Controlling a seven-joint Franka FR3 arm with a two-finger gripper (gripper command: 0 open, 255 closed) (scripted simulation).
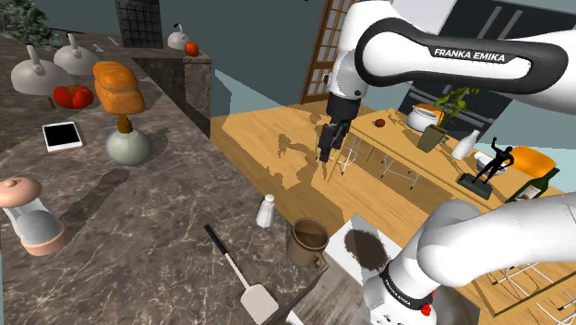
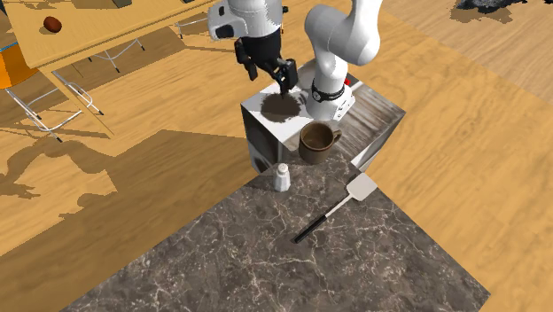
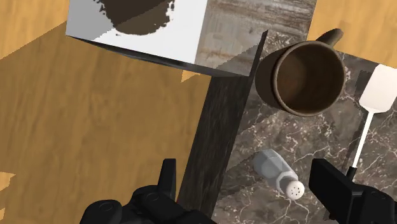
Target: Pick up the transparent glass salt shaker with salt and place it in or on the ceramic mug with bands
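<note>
The salt shaker (image 1: 267, 211) (image 2: 282, 177) (image 3: 278, 172) is a small clear shaker with a white perforated top, standing upright near the edge of the dark marble counter (image 2: 266, 257). The brown mug (image 1: 306, 243) (image 2: 317, 142) (image 3: 308, 77) stands beside it, close to the stand, and holds nothing. My black gripper (image 1: 330, 148) (image 2: 282, 78) (image 3: 248, 184) hangs open well above the counter's edge, with nothing between its fingers. In the wrist view the shaker lies between the fingertips, nearer one finger (image 3: 331, 184), and far below them.
A white spatula with a black handle (image 1: 240, 277) (image 2: 341, 206) (image 3: 375, 95) lies next to the mug. The white stand (image 2: 266, 124) adjoins the counter. Further along the counter are a bread loaf (image 1: 118, 85), a vase (image 1: 128, 145), tomatoes (image 1: 73, 95) and kettles (image 1: 35, 74).
</note>
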